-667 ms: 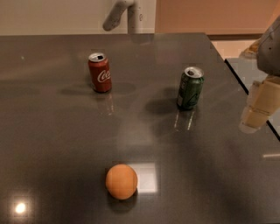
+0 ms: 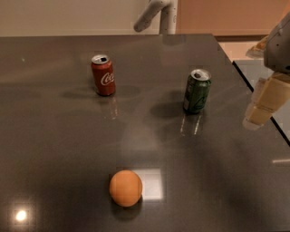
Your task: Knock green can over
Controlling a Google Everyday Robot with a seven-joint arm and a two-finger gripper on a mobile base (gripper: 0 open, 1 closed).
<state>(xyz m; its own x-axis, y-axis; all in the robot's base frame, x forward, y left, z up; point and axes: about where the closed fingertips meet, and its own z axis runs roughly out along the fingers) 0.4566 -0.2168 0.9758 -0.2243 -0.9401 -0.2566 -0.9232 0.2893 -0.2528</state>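
The green can (image 2: 196, 92) stands upright on the dark table (image 2: 54, 136), right of centre, with its silver top showing. My gripper (image 2: 262, 105) hangs at the right edge of the view, to the right of the green can and apart from it, with a clear gap of table between them. Its cream-coloured fingertips (image 2: 256, 117) point down near the table's right edge.
A red Coca-Cola can (image 2: 103, 75) stands upright at the back left. An orange ball (image 2: 125, 188) lies near the front centre. A white robot arm part (image 2: 156, 13) stands behind the table's far edge. The table's right edge (image 2: 253, 86) runs just beside my gripper.
My gripper has shifted slightly left toward the green can. The cans and the ball have not moved.
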